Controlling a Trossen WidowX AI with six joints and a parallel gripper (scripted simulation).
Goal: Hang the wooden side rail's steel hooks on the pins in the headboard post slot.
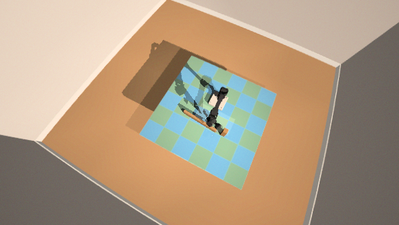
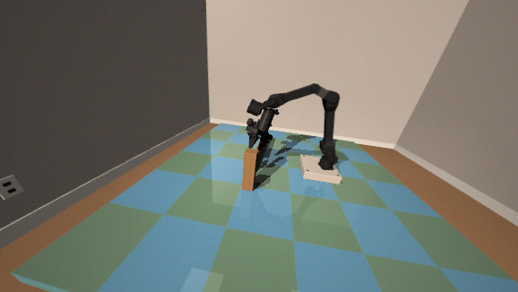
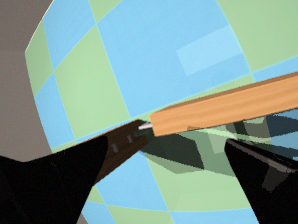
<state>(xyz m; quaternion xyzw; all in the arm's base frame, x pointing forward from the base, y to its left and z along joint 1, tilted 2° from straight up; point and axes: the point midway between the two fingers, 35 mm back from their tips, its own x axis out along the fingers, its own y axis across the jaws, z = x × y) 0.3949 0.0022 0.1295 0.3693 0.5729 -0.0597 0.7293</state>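
The wooden headboard post (image 1: 225, 132) (image 2: 249, 170) (image 3: 121, 152) stands upright on the mat. Its shaded face, with two small pale marks at the slot, shows in the wrist view, partly behind the left finger. The wooden side rail (image 1: 190, 114) (image 3: 220, 107) lies with its hooked end close to the post; a pale steel hook (image 3: 145, 126) sticks out from that end. Whether any hook sits on a pin cannot be told. My gripper (image 2: 254, 145) (image 3: 167, 144) is open and empty, tilted just above the post and the rail's hooked end. Nothing is between its fingers.
The arm's pale base plate (image 1: 221, 103) (image 2: 309, 170) stands on the checkered mat (image 1: 201, 157) (image 2: 260, 253), to the right of the post in the exterior view. The arm arches over from it. Dark arm shadows fall behind the post and around the rail.
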